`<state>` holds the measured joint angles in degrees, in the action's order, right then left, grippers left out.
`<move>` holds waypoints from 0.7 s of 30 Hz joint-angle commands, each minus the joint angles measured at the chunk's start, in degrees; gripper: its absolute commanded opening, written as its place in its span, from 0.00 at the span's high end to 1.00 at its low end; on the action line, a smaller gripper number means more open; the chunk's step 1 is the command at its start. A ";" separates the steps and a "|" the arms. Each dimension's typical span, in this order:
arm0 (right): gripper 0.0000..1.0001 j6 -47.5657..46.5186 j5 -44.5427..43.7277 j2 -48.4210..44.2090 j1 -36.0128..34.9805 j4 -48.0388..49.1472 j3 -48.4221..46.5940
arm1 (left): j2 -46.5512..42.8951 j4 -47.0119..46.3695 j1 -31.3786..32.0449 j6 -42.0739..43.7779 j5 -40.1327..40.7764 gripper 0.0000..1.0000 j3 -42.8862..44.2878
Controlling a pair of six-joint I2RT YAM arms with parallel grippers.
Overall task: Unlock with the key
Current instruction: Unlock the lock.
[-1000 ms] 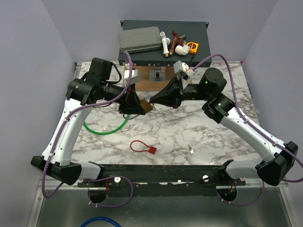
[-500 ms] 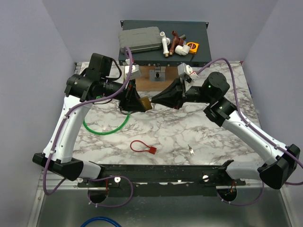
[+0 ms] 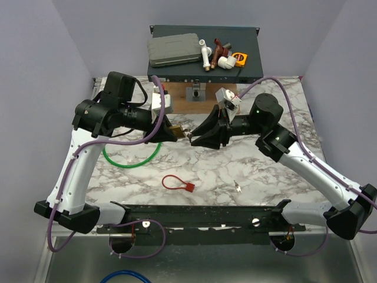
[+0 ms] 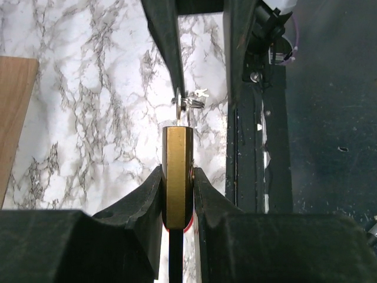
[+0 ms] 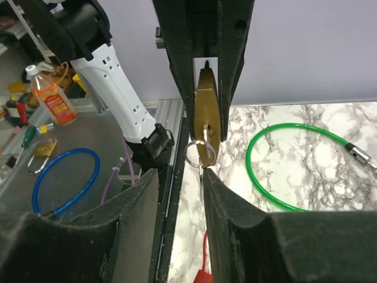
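We reach inward, tip to tip. Our left gripper [image 4: 177, 177] clamps the padlock [image 4: 177, 154]. Our right gripper [image 5: 179, 177] has its jaws apart.

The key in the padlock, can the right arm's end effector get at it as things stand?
Probably yes. The key juts from the padlock gripped by the left end effector, and the right end effector is open around it with nothing between.
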<state>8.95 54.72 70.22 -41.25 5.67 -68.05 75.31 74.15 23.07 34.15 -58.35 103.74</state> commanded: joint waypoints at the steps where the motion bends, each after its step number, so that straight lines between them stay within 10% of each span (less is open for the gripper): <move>1: 0.60 -4.40 -1.37 -4.06 -0.21 -5.55 -1.67 | -2.53 -0.41 0.31 3.16 0.68 1.00 -1.41; 21: 0.79 -1.22 -3.48 -0.28 -0.23 -1.88 -3.76 | -2.28 -0.27 4.74 1.09 3.59 1.00 0.23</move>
<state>7.05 53.43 70.17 -41.25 2.09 -71.18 74.28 74.72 26.35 35.07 -53.69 102.10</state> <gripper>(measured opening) 0.219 0.200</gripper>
